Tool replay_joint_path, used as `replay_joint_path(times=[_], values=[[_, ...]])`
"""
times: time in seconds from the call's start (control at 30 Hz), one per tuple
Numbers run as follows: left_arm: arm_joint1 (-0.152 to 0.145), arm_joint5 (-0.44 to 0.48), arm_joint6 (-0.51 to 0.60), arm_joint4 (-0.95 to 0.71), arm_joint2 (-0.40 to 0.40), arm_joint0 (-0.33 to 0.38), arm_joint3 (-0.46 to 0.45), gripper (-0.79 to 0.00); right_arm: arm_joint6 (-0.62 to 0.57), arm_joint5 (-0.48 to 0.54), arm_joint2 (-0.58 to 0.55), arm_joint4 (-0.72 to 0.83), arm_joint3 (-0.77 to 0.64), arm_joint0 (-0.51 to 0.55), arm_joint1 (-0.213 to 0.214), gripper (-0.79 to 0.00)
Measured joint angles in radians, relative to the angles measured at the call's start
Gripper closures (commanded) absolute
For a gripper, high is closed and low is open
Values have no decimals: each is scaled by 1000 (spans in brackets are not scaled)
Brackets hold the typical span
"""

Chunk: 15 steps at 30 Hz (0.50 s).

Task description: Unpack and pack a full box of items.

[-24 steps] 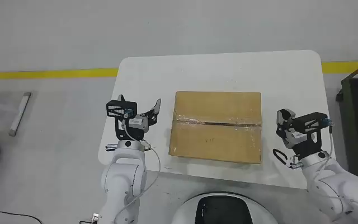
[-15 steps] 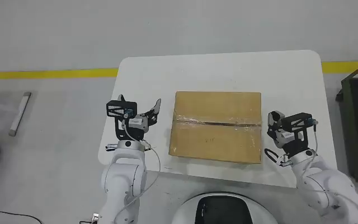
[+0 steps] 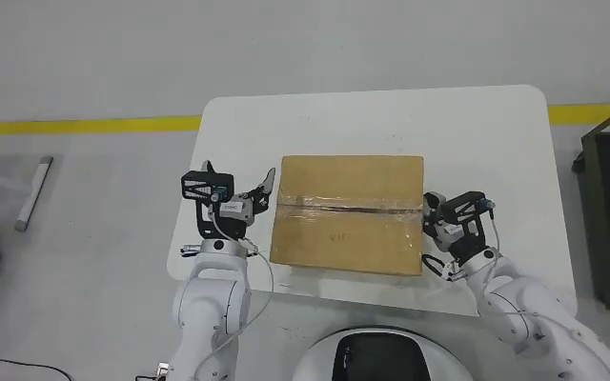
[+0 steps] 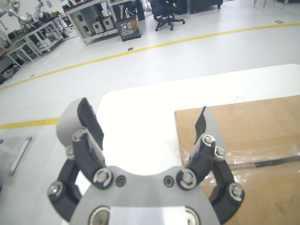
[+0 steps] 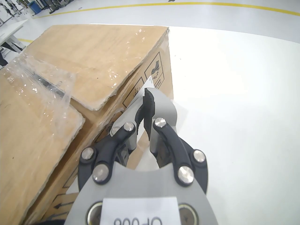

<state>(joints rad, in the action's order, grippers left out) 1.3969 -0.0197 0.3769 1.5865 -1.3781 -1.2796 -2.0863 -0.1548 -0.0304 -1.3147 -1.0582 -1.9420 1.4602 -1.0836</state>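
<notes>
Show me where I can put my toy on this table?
Bare room: the wide far strip of the white rounded table beyond the brown taped cardboard box, and the right end past the right end effector. Crowded: the box's left side by the open left end effector.

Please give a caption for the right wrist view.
Right gripper, jaws shut, at the end wall of a taped brown cardboard box on a white table.

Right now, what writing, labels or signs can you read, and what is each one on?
Box side: handling symbols, small print too small to read.
Box top: pen scrawl, illegible.
Right gripper mount: sticker upside down, cut off by the frame.
No text reads whole.
</notes>
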Motion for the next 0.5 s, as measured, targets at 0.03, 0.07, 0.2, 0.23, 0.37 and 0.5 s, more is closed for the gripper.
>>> replay_joint_path(times=[0.03, 0.07, 0.2, 0.23, 0.37, 0.5], values=[[0, 12, -5, -10, 5, 2, -3, -785, -1, -1, -1, -2, 0, -5, -1, 0], [0, 33, -8, -26, 13, 8, -7, -785, -1, -6, -6, -6, 0, -9, -2, 0], [1, 128, 14, -86, 63, 35, -14, -785, 0, -43, -57, -10, -15, 5, -1, 0], [0, 163, 19, -99, 82, 42, -14, -785, -2, -48, -75, -12, -20, 14, 0, 0], [1, 292, 60, -163, 166, 71, 4, -785, -13, -42, -160, -29, -49, 63, 6, 0], [2, 377, 120, -195, 223, 92, 8, -785, -18, -29, -222, -39, -78, 112, 9, 0]])
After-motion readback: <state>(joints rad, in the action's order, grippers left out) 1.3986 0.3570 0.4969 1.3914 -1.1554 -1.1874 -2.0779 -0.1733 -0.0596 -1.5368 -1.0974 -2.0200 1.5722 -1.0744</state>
